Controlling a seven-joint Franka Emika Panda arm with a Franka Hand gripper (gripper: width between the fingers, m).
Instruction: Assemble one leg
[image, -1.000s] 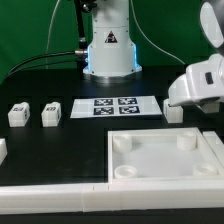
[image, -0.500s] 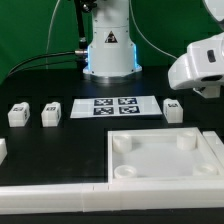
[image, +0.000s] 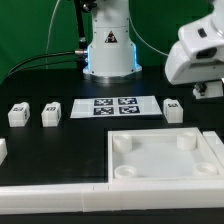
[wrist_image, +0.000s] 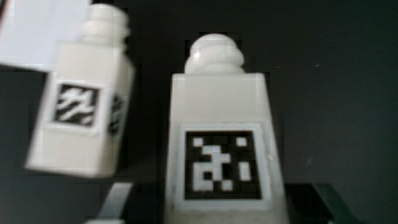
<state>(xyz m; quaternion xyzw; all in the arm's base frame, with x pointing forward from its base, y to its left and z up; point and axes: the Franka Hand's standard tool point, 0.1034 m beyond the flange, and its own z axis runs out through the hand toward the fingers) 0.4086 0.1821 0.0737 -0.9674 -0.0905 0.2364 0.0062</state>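
My gripper (image: 207, 89) hangs above the table at the exterior view's right, shut on a white leg (wrist_image: 217, 130). In the wrist view the leg stands between my dark fingers (wrist_image: 128, 202), tag facing the camera, and my gripper (wrist_image: 222, 206) grips its base. The held leg itself is hard to make out in the exterior view. Another leg (image: 172, 110) lies on the table below my gripper and shows beside the held one in the wrist view (wrist_image: 86, 100). Two more legs (image: 17, 114) (image: 51, 112) lie at the left.
The large white panel (image: 165, 178) with round corner sockets lies in front. The marker board (image: 115, 107) lies mid-table before the arm's base (image: 108, 55). A low white wall (image: 60, 198) runs along the front edge.
My gripper has risen from table height beside the right-hand leg to well above it, taking one leg up with it. The other legs and the panel have not moved.
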